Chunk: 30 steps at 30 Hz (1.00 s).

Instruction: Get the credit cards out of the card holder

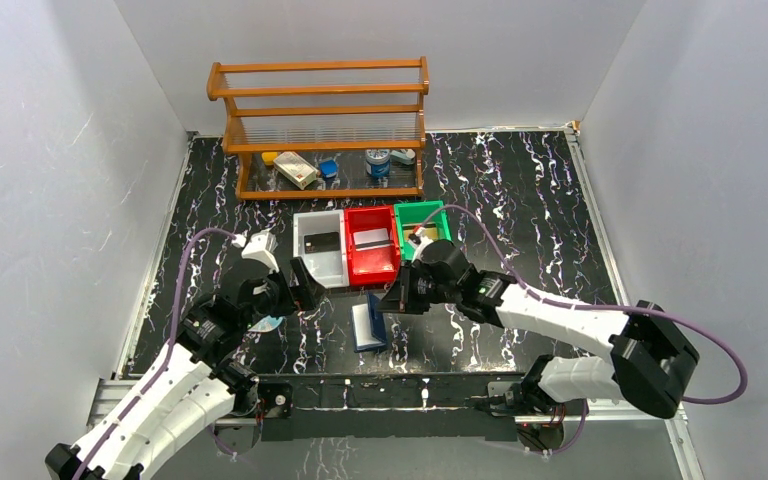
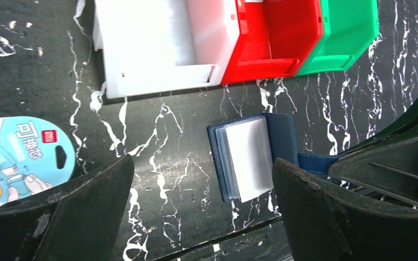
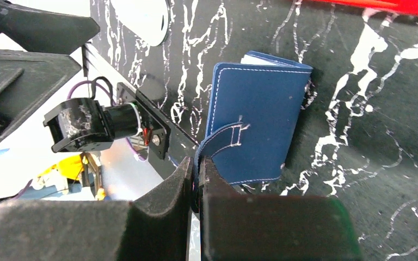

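R jaws clenched on holder strap, L jaws wide & empty; holder looks light, floppy, sleeves slick, so pin cover flat, pull at sleeve mouths.

White booth around a black marbled table.
Plain white walls close in the left, far and right sides. The table top is black with white and faint violet veins, evenly lit. A tiered wooden rack stands at the far edge, left of centre.
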Available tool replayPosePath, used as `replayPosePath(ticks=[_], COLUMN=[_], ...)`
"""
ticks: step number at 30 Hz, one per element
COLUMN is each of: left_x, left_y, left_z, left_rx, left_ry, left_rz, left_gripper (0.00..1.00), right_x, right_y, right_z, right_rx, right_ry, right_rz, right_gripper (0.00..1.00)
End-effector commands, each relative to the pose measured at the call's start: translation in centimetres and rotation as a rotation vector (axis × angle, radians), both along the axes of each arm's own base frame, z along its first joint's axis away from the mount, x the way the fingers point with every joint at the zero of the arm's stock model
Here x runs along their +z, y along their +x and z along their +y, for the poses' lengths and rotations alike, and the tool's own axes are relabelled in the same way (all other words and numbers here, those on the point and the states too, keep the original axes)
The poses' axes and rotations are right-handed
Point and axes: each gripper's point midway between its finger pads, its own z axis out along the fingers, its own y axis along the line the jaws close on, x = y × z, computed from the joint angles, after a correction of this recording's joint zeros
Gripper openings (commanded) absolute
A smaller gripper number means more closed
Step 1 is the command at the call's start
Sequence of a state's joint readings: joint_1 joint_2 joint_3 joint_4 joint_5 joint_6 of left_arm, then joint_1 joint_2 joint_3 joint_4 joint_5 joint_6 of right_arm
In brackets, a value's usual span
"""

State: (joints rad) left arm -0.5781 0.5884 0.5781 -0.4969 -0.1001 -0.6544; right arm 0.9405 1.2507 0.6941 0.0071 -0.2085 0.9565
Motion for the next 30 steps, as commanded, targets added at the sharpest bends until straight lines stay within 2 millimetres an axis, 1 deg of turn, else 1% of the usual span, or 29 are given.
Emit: replayPosePath(ticks=[1,3,4,7,8,10,12,14,20,23,26,30], left_x=[0.7,0.8,0.8,0.8,1.0,0.4,-0.2,-0.2,-0.9,-1.4,-1.6,-1.7], left_y=[0.1,-0.1,-0.3,-1.3,-2.0,-2.2,-2.3,-2.3,-2.0,-2.0,-2.0,-1.6], left_z=[-1.9,-2.8,-3.6,-6.9,-8.3,-9.4,-9.9,-10.3,-10.9,-11.5,-12.4,-13.0], left_rx=[-0.082,-0.138,-0.189,-0.348,-0.418,-0.473,-0.516,-0.539,-0.565,-0.591,-0.621,-0.629], left_ry=[-0.049,-0.063,-0.077,-0.182,-0.233,-0.251,-0.243,-0.245,-0.232,-0.246,-0.269,-0.270], left_rz=[-0.010,-0.001,0.003,0.058,0.086,0.132,0.174,0.194,0.222,0.250,0.286,0.302], left_gripper=[0.97,0.97,0.96,0.91,0.89,0.87,0.85,0.84,0.84,0.83,0.79,0.76], right_x=[-0.4,-1.4,-1.7,-2.9,-3.3,-4.0,-4.5,-4.9,-6.2,-6.3,-6.4,-5.6], right_y=[0.2,0.2,0.1,0.2,0.3,0.4,0.6,0.8,0.9,0.9,0.9,1.4], right_z=[-1.4,-2.3,-2.7,-3.6,-4.0,-4.6,-5.2,-5.8,-7.0,-7.0,-7.3,-7.2], right_rx=[-0.080,-0.099,-0.106,-0.117,-0.128,-0.129,-0.148,-0.182,-0.225,-0.235,-0.261,-0.299], right_ry=[0.003,-0.025,-0.036,-0.065,-0.078,-0.092,-0.104,-0.099,-0.109,-0.100,-0.083,-0.031], right_rz=[-0.011,-0.007,-0.005,0.005,0.012,0.021,0.015,0.020,0.021,0.026,0.026,0.010], right_gripper=[0.04,0.04,0.04,0.05,0.05,0.04,0.04,0.04,0.05,0.05,0.05,0.05])
